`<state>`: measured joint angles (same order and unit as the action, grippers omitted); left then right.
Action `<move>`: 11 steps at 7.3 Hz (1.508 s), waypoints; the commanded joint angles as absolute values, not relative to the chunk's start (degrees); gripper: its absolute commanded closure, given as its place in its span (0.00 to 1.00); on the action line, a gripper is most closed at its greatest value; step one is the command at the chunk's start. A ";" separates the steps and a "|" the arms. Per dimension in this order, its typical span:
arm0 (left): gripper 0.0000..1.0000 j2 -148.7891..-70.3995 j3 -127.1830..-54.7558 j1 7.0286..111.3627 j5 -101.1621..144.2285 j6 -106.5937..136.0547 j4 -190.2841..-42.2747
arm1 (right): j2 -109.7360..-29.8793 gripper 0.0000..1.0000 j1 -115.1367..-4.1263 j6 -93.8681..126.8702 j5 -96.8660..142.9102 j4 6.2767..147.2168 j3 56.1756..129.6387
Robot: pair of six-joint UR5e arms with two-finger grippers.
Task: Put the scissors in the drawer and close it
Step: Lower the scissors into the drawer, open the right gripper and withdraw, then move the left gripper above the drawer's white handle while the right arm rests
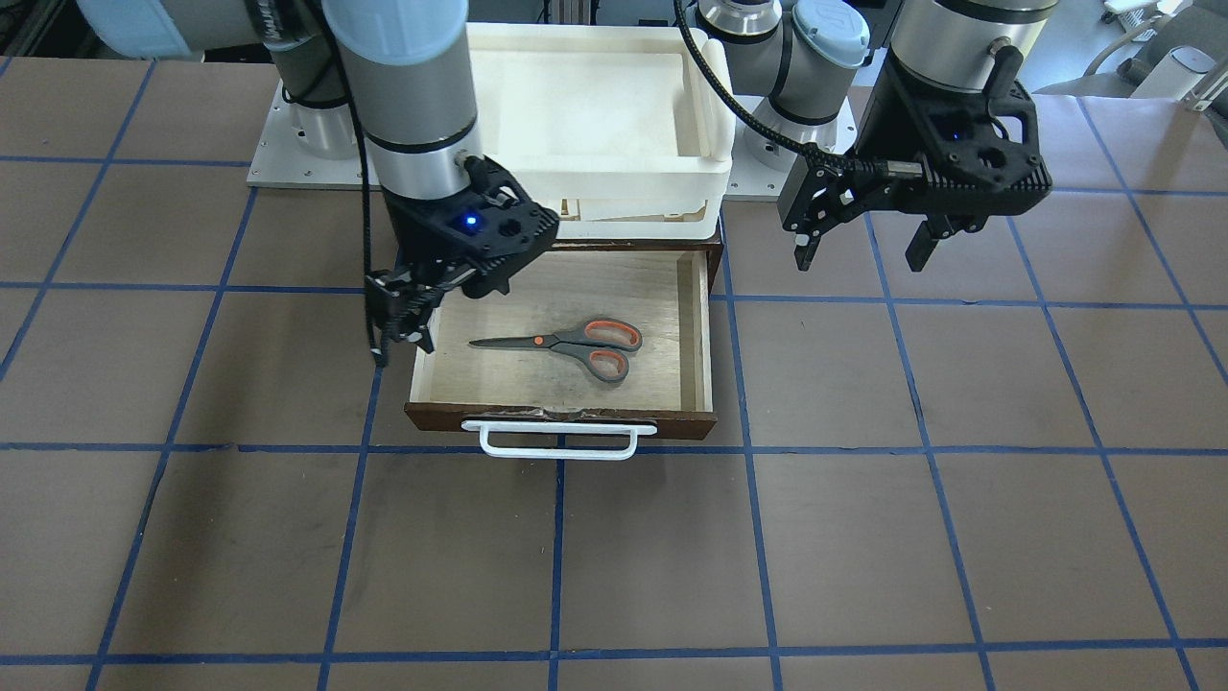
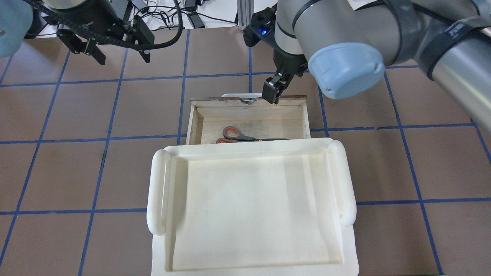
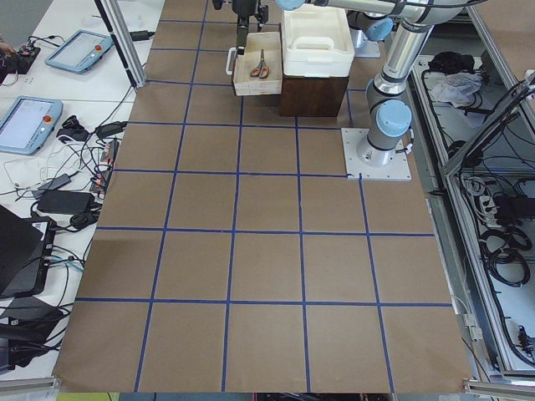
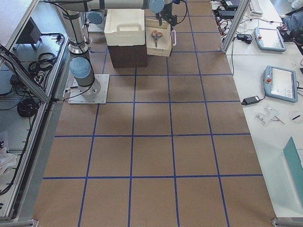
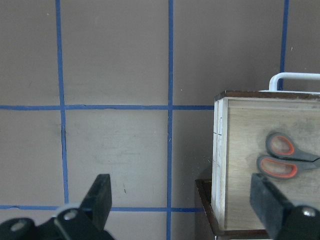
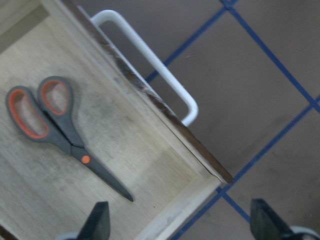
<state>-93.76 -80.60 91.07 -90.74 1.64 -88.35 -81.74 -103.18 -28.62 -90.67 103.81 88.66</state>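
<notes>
The scissors (image 1: 576, 345), with grey handles lined orange-red, lie flat on the pale floor of the open drawer (image 1: 561, 419). They also show in the overhead view (image 2: 238, 136) and in both wrist views (image 5: 282, 157) (image 6: 55, 130). The drawer's white bar handle (image 1: 559, 440) faces away from the robot. My right gripper (image 1: 398, 317) is open and empty, and hovers over the drawer's side wall near its front corner (image 6: 210, 172). My left gripper (image 1: 863, 251) is open and empty, raised above the table, off to the drawer's other side.
A white plastic tray (image 2: 157, 191) sits on top of the dark cabinet behind the open drawer. The brown table has a grid of blue tape lines (image 1: 556, 557). The arm bases (image 1: 317, 134) stand behind the cabinet.
</notes>
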 commanded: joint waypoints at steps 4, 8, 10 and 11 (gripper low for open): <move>0.00 -106.67 -72.01 95.78 -85.29 2.28 -80.88 | -83.76 0.00 -87.21 -17.40 -91.58 100.29 88.51; 0.00 -122.48 -71.28 99.49 -83.24 4.74 -65.97 | -86.38 0.00 -86.75 -7.39 -91.67 97.39 89.03; 0.00 -127.24 -70.58 101.24 -83.06 9.71 -63.91 | -88.58 0.00 -87.19 0.75 -90.71 97.04 89.21; 0.00 -129.44 -69.97 102.29 -83.06 10.89 -63.20 | -89.12 0.00 -87.36 0.79 -90.62 97.03 89.73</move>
<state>-126.52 -70.63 101.01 -83.13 8.41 -64.40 -88.01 -87.18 -1.30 -91.03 97.30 89.27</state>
